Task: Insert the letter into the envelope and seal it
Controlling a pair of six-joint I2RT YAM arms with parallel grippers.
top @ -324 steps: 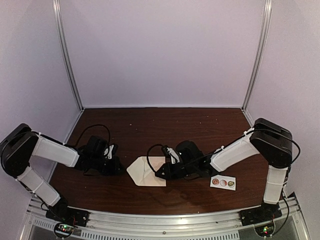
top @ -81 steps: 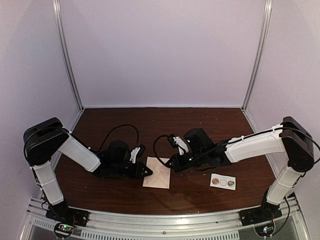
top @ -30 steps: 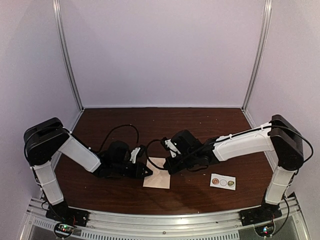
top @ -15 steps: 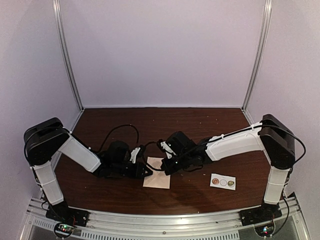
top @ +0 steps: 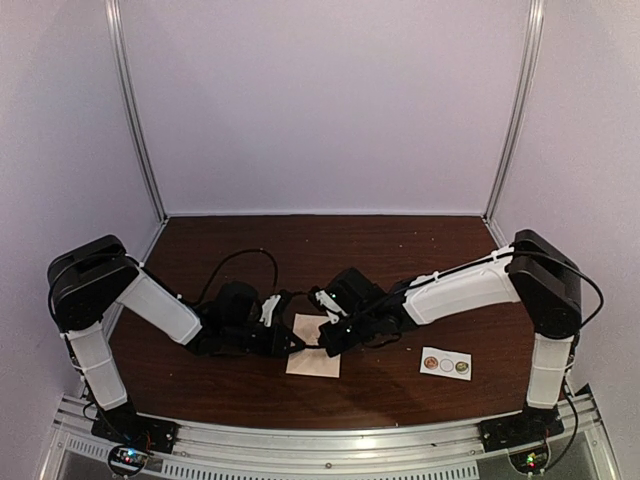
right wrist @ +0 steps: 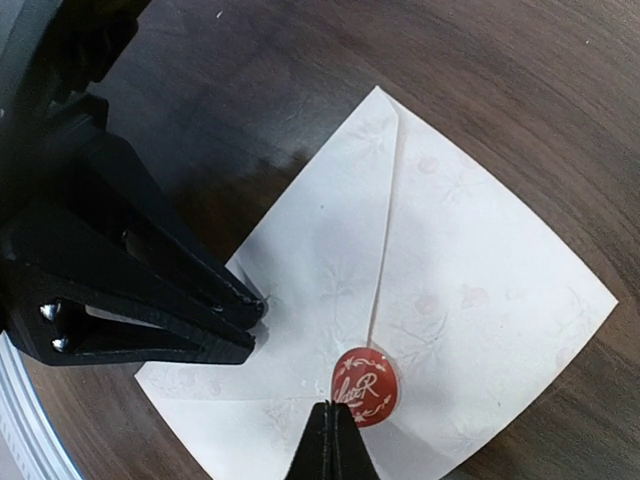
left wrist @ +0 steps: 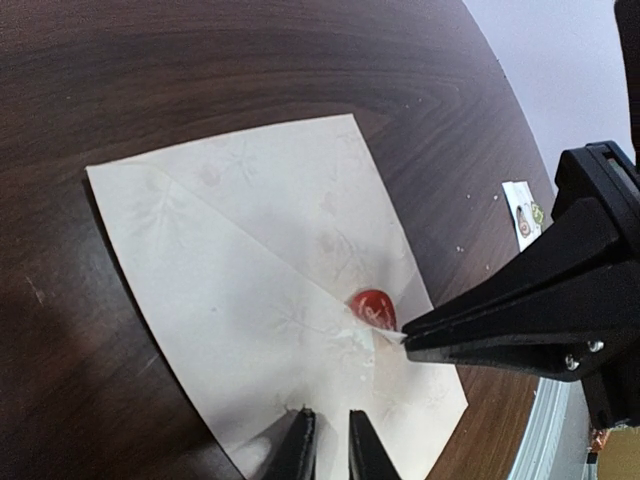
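Observation:
The tan-cream envelope (top: 312, 360) lies flat on the table near the front, its triangular flap folded shut. It also shows in the left wrist view (left wrist: 250, 260) and the right wrist view (right wrist: 470, 260). A round red sticker (right wrist: 366, 384) sits on the flap's tip and also shows in the left wrist view (left wrist: 372, 306). My right gripper (right wrist: 333, 425) is shut, its tips resting on the sticker's near edge. My left gripper (left wrist: 331, 440) is almost shut with a narrow gap, its tips pressing on the envelope near one edge. The letter is hidden.
A small white strip of round stickers (top: 446, 365) lies on the brown table (top: 400, 250) to the right of the envelope, near the front edge. It also shows in the left wrist view (left wrist: 525, 208). Both grippers' fingers meet over the envelope, a few centimetres apart.
The flap, open 10.8 s ago, is folded shut. Over the last second my right gripper slid left over the envelope onto the sticker. The left gripper stayed put.

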